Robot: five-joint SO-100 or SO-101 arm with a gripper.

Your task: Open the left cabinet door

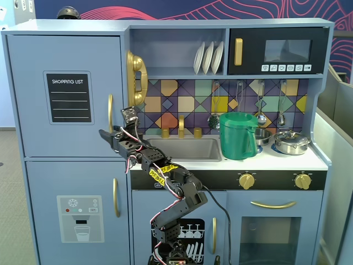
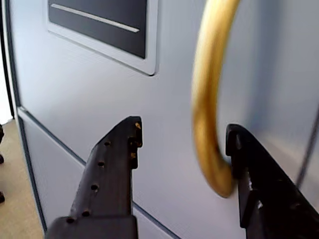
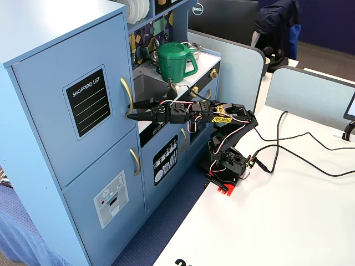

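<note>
Wrist view: the hand (image 2: 182,134) is spread wide, released, with nothing clamped. Its right finger (image 2: 254,169) lies against the lower curve of the gold handle (image 2: 209,114); the left finger (image 2: 117,159) stands apart from the handle, in front of the door panel. The left cabinet door (image 2: 89,99) fills this view, with the corner of its chalkboard panel (image 2: 107,17) at the top.

In a fixed view, the left cabinet door (image 1: 63,94) occupies the upper left of the toy kitchen (image 1: 231,25) and appears closed, flush with the frame. The hand (image 1: 110,134) reaches the lower end of the handle (image 1: 110,113). A green pitcher (image 1: 238,135) stands beside the sink (image 1: 187,148).

In a fixed view from the side, the arm's base (image 3: 224,166) sits on the white surface (image 3: 277,221).
</note>
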